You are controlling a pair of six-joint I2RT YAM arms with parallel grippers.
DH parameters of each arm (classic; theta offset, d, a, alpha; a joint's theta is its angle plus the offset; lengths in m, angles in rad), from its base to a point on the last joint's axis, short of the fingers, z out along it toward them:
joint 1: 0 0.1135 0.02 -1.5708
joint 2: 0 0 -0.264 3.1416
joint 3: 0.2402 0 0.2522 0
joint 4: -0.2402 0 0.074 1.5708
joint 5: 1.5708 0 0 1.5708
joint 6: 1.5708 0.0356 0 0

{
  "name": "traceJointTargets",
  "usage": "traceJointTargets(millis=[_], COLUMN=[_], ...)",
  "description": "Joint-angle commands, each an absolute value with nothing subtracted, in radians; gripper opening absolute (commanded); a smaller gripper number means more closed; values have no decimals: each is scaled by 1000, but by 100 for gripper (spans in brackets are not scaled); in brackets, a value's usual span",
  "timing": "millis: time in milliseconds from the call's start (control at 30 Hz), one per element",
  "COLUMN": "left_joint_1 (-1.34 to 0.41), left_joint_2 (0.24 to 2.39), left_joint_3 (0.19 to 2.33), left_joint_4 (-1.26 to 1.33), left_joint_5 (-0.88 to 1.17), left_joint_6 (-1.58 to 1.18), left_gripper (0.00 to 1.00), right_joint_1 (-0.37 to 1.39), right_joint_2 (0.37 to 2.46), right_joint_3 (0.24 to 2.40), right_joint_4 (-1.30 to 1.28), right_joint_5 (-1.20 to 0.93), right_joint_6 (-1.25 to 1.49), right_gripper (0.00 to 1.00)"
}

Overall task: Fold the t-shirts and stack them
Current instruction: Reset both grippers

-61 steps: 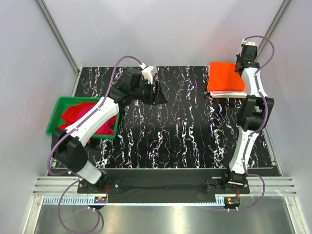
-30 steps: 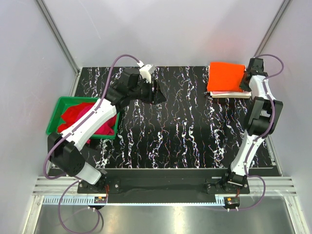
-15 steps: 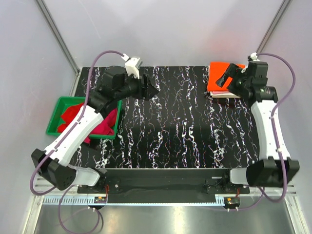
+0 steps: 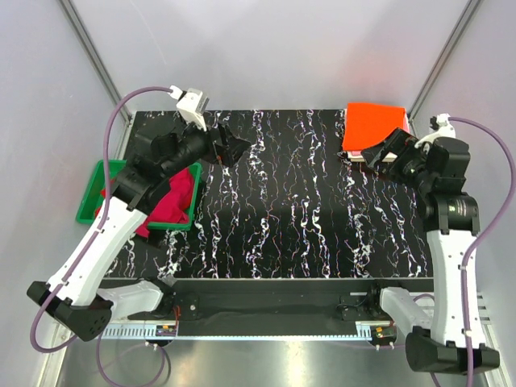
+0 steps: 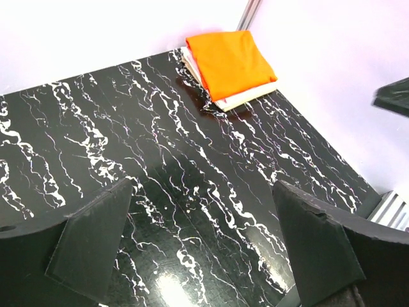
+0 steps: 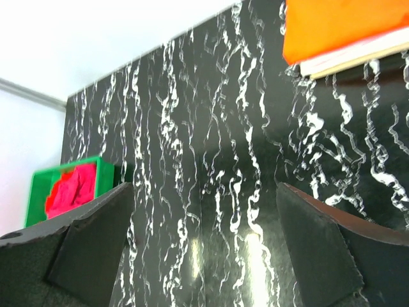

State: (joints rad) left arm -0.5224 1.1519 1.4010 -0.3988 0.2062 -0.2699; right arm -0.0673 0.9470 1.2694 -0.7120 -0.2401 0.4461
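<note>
T-shirt of bright orange cloth [image 4: 373, 125] tops a cream-white cloth t-shirt [image 6: 348, 57]; our left gripper [image 5: 204, 240] and right gripper [image 6: 204, 240] gape empty.

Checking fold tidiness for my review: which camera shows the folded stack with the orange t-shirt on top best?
Left wrist: the whole orange-topped stack lies unobstructed, its cream layer showing beneath. In top external the right hand overlaps its near edge. Right wrist crops it at the frame's top edge.

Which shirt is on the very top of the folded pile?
The orange shirt. It lies flat on top of the pile, a cream one peeking out beneath it; the pinkish-red shirts sit crumpled in the green bin.
</note>
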Motion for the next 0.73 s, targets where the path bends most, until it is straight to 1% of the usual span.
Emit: traceJointTargets(millis=[0, 433, 700], left_joint_1=[-515, -483, -456], left_joint_2=[1137, 1146, 1144], left_joint_3=[1376, 1365, 1361], left_joint_4=[-327, -305, -288], left_joint_5=[209, 256, 296], left_joint_6=[-261, -282, -305], left_gripper=[99, 99, 99], right_joint_1=[-68, -68, -69], right_joint_2=[940, 948, 942], right_joint_3=[1273, 1273, 1273], right_joint_4=[-675, -650, -646], right_joint_5=[-170, -239, -215], right_joint_6=[446, 463, 472], right_gripper=[100, 100, 100])
